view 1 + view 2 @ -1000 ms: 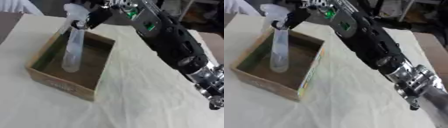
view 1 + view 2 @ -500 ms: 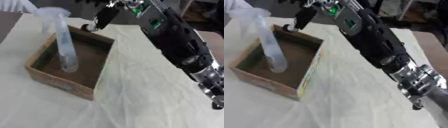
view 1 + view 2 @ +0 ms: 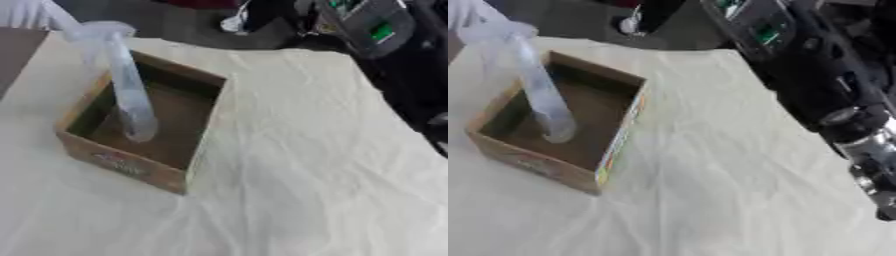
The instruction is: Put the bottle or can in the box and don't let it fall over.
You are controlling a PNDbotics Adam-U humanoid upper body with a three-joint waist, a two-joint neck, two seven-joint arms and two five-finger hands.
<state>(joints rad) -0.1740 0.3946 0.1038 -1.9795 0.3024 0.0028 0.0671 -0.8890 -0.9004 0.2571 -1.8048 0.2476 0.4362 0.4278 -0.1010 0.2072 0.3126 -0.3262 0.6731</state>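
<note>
A clear plastic bottle [image 3: 128,90] stands with its base on the floor of the open cardboard box [image 3: 122,161]. It tilts, its top leaning toward the box's far left rim. Nothing of the robot touches it. Only my right arm [image 3: 798,65] shows, black with a green light, raised along the upper right, well away from the box. Its hand shows near the top edge of both views. My left hand appears in neither view.
The box sits on the left half of a table covered with a wrinkled cream cloth [image 3: 306,165]. A white shape [image 3: 26,12] fills the top left corner, close to the bottle's top. Dark floor lies beyond the far table edge.
My right hand has let go of the bottle's top and risen up and right. The bottle stays in the box, now leaning further left.
</note>
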